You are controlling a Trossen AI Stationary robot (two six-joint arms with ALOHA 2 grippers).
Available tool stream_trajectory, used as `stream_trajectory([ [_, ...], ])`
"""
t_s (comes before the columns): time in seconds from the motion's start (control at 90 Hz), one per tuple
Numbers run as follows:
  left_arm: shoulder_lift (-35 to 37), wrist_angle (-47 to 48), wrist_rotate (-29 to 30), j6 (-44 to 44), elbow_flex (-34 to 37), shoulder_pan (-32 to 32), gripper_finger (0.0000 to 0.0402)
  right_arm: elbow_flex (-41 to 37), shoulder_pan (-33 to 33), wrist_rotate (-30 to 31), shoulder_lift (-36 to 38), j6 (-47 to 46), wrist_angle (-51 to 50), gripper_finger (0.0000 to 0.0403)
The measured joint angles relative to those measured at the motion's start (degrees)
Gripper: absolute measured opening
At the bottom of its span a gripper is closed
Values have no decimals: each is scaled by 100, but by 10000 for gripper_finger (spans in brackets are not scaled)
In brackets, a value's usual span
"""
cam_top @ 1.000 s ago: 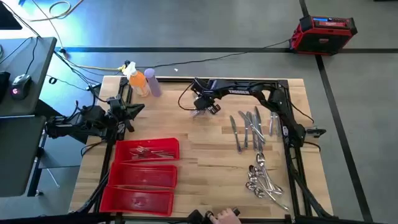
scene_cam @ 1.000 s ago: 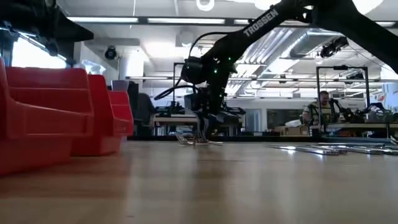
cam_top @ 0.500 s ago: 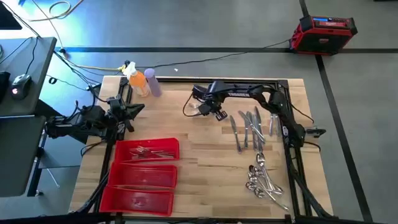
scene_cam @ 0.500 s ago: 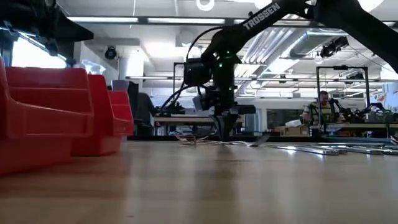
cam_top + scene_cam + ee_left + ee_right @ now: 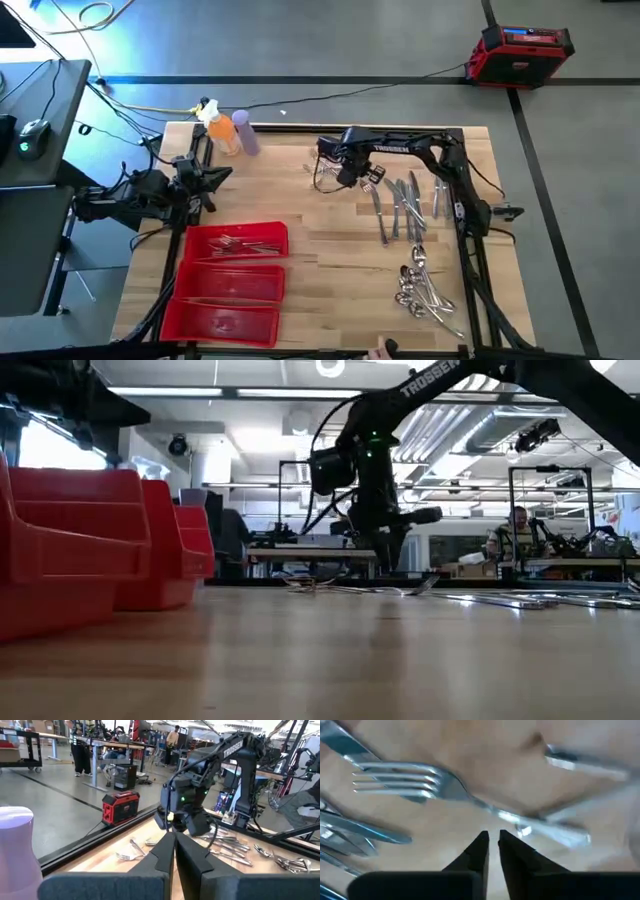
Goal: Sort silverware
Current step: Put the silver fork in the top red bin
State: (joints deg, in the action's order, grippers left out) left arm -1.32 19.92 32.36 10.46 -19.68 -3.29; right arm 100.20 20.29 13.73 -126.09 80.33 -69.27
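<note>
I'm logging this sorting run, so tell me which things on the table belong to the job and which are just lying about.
Part of the job:
silverware
spoons
forks in the red tray
red tray

Just lying about:
orange bottle
purple bottle

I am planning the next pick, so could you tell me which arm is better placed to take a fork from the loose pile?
The right. Its claw hangs directly over a fork at the loose silverware, fingers nearly shut. The left claw waits at the table's far left edge.
</note>
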Motion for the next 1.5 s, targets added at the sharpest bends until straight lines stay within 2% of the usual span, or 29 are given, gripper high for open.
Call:
stream_trajectory([
  [0.289, 0, -7, 2, 3, 9, 0, 0, -301, 11, 68, -4, 1150, 409, 129],
  [0.444, 0, -3, 1, 7, 9, -1, 0, -677, 158, 541, -3, 1796, 756, 137],
  [0.611, 0, 2, 0, 7, 9, 0, 0, -975, 199, 656, 12, 2044, 1376, 137],
  [0.967, 0, -1, 3, 0, 9, -2, 0, -990, 118, 285, 29, 905, 1399, 132],
  [1.078, -2, 0, 2, 0, 9, -2, 0, -990, 100, 154, 31, 615, 1450, 97],
  [1.222, -1, -1, 2, 43, 9, 0, 0, -992, 22, 322, 31, -463, 1577, 14],
  [1.356, -1, 0, 2, 44, 9, -2, 0, -922, -26, 531, 13, -1571, 1530, 3],
  [1.5, -1, 0, 2, 46, 9, -2, 0, -437, -121, -37, 8, -2495, 1441, 1],
])
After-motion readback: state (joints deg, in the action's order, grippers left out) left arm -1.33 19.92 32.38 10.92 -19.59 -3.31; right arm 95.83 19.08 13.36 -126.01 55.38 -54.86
